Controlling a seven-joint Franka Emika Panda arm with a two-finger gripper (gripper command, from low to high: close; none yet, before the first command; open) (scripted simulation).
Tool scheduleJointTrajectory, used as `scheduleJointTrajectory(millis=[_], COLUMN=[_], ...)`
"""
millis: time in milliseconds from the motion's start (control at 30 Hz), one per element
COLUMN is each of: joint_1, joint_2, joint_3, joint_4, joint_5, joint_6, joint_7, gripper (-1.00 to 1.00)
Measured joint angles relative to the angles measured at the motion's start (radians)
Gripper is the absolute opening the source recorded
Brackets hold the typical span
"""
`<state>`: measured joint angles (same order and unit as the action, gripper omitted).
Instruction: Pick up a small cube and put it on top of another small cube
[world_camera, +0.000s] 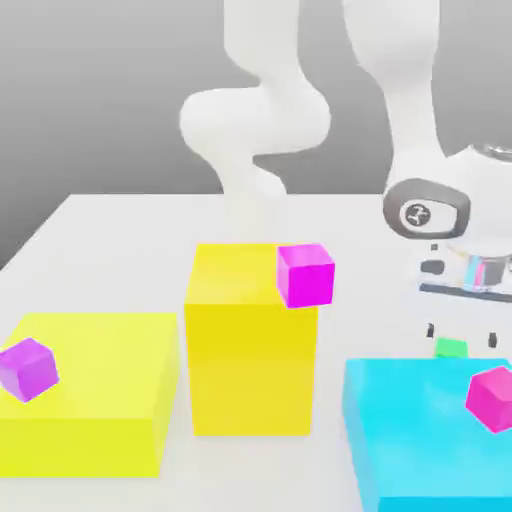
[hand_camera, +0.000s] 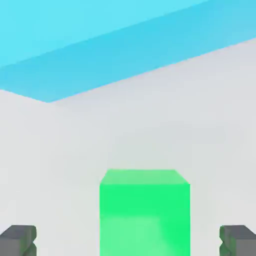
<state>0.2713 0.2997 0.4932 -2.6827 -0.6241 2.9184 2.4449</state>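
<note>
- Evidently, the hand (world_camera: 462, 335) is being held wide, with nothing being gripped.
- The small bright green cube (hand_camera: 145, 220) is being seen below the hand, laterally between the two spread fingers, beside the cyan block (world_camera: 430, 430).
- With a finger being placed out past either side, a mainly downward move is being called for, sideways correction hardly being needed.

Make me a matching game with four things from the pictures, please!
Things:
1. green cube
2. purple cube
3. cyan block
4. gripper

Where or how:
A. on the low yellow block
B. wide open
C. between the two fingertips in the hand view
D. under a pink cube

Right pairs: 1-C, 2-A, 3-D, 4-B
</note>
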Motion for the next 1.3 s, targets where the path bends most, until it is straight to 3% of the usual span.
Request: scheduleJointTrajectory(millis=[100,133,367,767,933,1200,1300], joint_1=[0.090,0.113,0.114,-0.163,-0.098,-0.050,-0.113], joint_2=[0.060,0.075,0.076,-0.154,-0.144,-0.118,-0.137], joint_3=[-0.114,-0.142,-0.144,0.227,0.212,0.117,0.056], joint_4=[0.022,0.028,0.028,-0.058,0.044,0.290,0.338], joint_5=[-0.111,-0.137,-0.139,0.300,0.162,-0.088,-0.073], joint_6=[0.035,0.044,0.046,-0.078,-0.235,-0.591,-0.661], joint_7=[0.085,0.106,0.106,-0.230,-0.203,-0.203,-0.259], gripper=[0.00,-1.00,-1.00,-1.00,-1.00,-1.00,-1.00])
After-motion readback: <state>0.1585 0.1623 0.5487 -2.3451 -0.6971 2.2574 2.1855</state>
